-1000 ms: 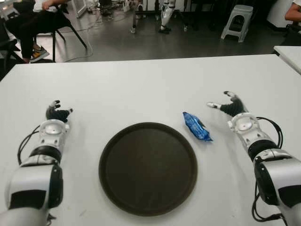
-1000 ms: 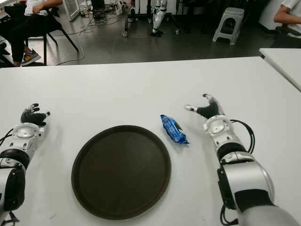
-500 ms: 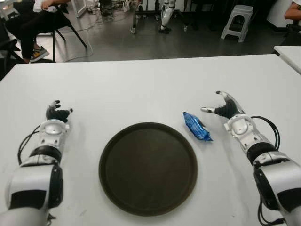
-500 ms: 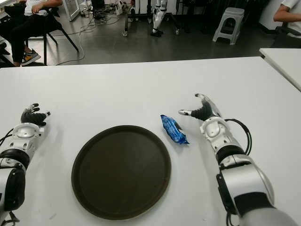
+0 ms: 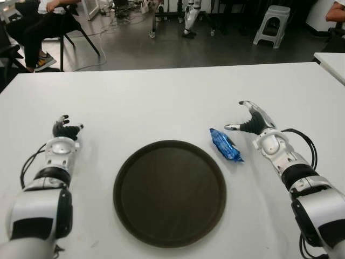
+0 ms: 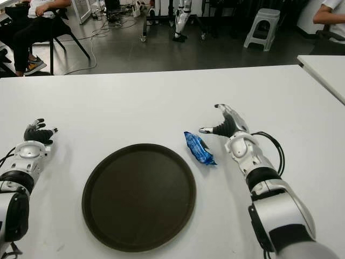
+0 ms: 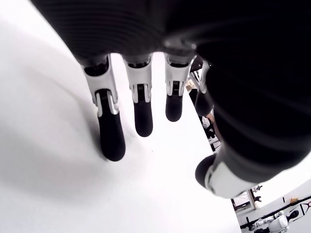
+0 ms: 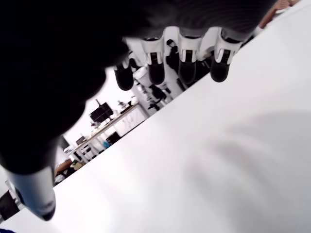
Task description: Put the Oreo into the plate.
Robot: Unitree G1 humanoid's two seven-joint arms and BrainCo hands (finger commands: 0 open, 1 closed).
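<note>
— Where's the Oreo (image 5: pixel 226 145) right now?

— Lying flat on the worktop (image 5: pixel 161 102), a blue packet just beside the plate (image 5: pixel 169 192) on its right edge, not in it. Neither of my hands holds it.

— And your hands?

— My right hand (image 5: pixel 254 123) is near the packet's far end, on its right, fingers spread and thumb pointing out toward it, empty. My left hand (image 5: pixel 64 129) shows well to the left of the plate, fingers loosely extended, empty, idle.

— So what's the step?

— I judge it's the reach and grasp with the right hand. The packet lies at a slant, the far end near my thumb, the other toward my right forearm. To do it well I'd bring the hand over the middle of the packet, turn the wrist so thumb and fingers straddle its narrow width, and come down until the tips meet the worktop on either side.

— Anything to watch?

— The wrapper looks slick and thin, so a pinch at one end would likely let it swing or slip. I'd close gently across the middle, lift only enough to pass the plate's rim, then release over the centre.
</note>
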